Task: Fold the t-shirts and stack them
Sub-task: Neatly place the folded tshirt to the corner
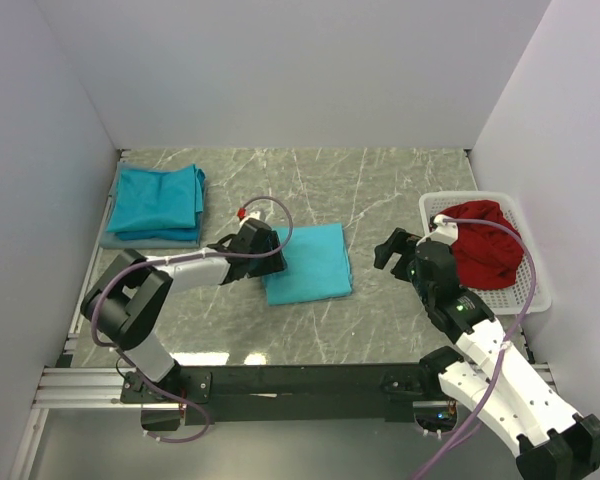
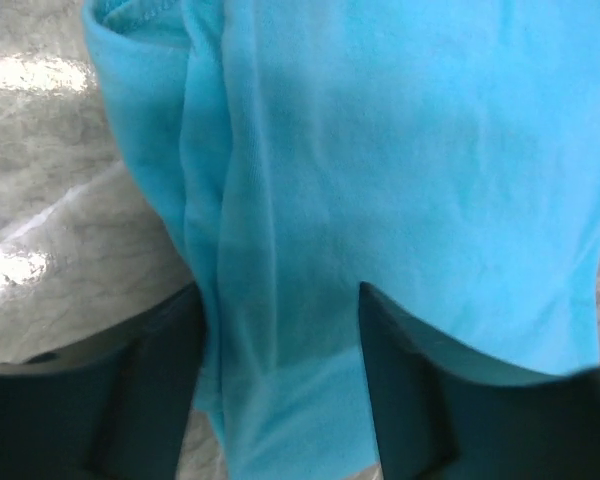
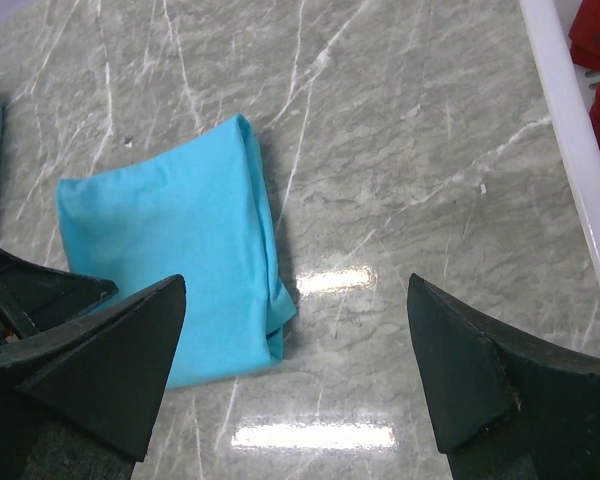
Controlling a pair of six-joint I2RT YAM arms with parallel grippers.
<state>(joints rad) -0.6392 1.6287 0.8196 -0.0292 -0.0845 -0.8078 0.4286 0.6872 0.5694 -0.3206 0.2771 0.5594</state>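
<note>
Top external view showed the table (image 1: 400,180), a stack of folded t-shirts (image 1: 158,200) far left, one folded t-shirt (image 1: 320,262) mid-table. My left gripper (image 1: 270,252) sat jaws apart astride its left edge; right gripper (image 1: 398,248) gaped wide. Pinching only the top layer risked unfolding it

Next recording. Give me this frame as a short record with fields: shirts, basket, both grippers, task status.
folded t-shirt: turquoise rectangle, flat at the centre of the table
stack: folded turquoise shirts, far-left corner, on a grey-blue cloth
basket: white, right side, holds a red garment
left gripper: at the folded t-shirt's left edge, jaws apart with cloth between, no pinch evident
right gripper: open, empty, between folded t-shirt and basket
task status: folded t-shirt not yet on stack
</note>
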